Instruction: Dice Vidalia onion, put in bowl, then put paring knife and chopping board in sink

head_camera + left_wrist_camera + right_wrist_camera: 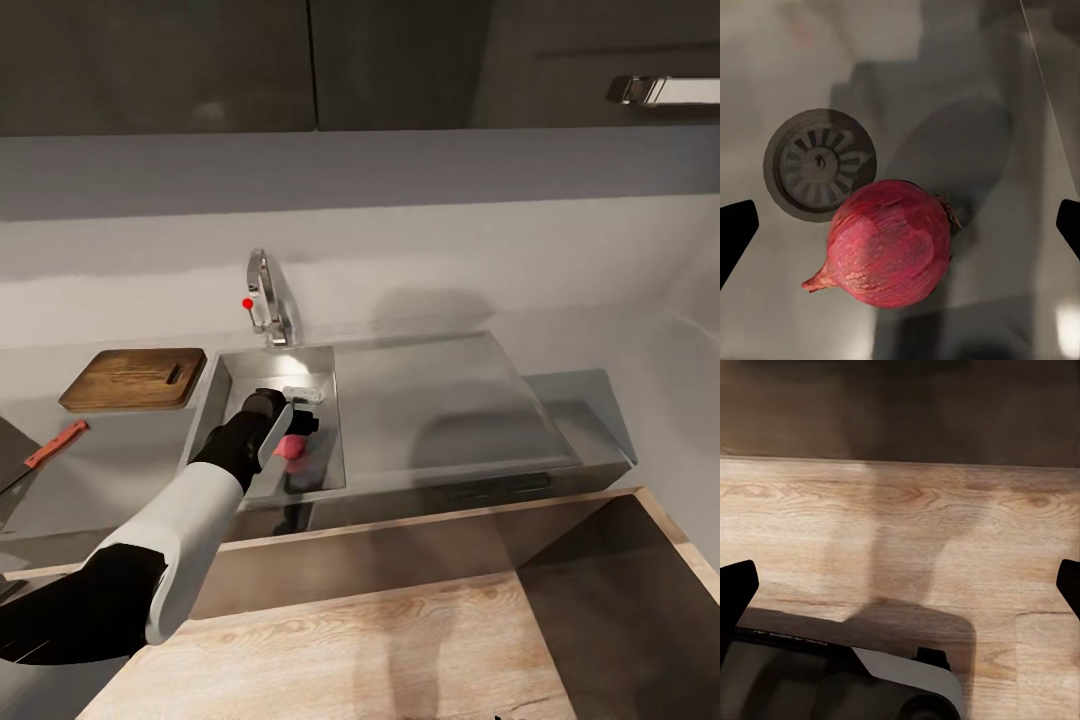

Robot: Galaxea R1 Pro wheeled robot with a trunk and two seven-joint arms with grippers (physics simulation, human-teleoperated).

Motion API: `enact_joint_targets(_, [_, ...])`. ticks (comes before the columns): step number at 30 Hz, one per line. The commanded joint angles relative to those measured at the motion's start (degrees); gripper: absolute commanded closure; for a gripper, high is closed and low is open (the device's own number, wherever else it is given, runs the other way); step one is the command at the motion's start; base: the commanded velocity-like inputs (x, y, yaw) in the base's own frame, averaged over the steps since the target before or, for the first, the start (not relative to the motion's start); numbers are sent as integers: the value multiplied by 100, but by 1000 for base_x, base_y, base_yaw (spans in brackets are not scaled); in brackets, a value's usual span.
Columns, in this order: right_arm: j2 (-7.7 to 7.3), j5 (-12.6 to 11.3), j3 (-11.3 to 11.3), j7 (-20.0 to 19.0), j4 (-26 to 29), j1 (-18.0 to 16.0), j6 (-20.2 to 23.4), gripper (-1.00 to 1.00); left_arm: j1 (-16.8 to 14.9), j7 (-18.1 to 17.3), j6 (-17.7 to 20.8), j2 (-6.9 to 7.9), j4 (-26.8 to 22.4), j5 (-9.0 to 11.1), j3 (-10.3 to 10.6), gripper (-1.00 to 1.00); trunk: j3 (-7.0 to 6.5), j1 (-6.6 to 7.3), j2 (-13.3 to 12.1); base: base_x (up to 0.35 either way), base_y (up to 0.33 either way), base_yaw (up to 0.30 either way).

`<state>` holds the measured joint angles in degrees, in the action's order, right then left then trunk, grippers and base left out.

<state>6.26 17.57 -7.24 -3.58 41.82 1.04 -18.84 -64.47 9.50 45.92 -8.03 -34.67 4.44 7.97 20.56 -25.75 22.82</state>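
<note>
1. One onion (889,242), reddish-purple skin, sitting on the floor of the sink (228,385) toward the front of the basin. In the left wrist view it lies on its side just beside the single round drain (819,163), root tuft one way and pointy tip the other.
2. The left gripper (900,225) hangs right over the onion with its fingers spread wide, one dark fingertip (735,229) out at each side of the onion and clear gaps both ways. Not touching it.
3. In the head view the left arm (180,520) reaches from the near-left into the basin, and a bit of the pink onion peeks out beside the wrist.
4. One wooden chopping board (133,378) lies flat on the countertop (110,465), just left of the sink's left edge, near the back wall.
5. One knife with a red handle (55,446) lies at the far left edge of the countertop, blade running out of view. It's apart from the board, nearer the front.
6. One faucet (268,300) with a red dot stands at the sink's back edge.
7. The right gripper (900,585) is spread wide too, holding nothing, over a light wooden surface (907,532).
</note>
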Motion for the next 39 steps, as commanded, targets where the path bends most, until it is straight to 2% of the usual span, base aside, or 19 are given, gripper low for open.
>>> enact_joint_targets(1, [9,45,-39,-37,10,1,-15,-100,-4,43,22,3,-5,48,26,-100,9,-3,10,0,0,0])
enact_joint_targets(14, [-36,53,-21,-87,19,1,-32,-100,-4,47,22,3,-5,48,23,-100,9,-3,10,0,0,0])
enact_joint_targets(39, [-10,36,-49,-28,20,1,-15,-100,118,43,22,3,-6,48,24,-100,22,-3,10,0,0,0])
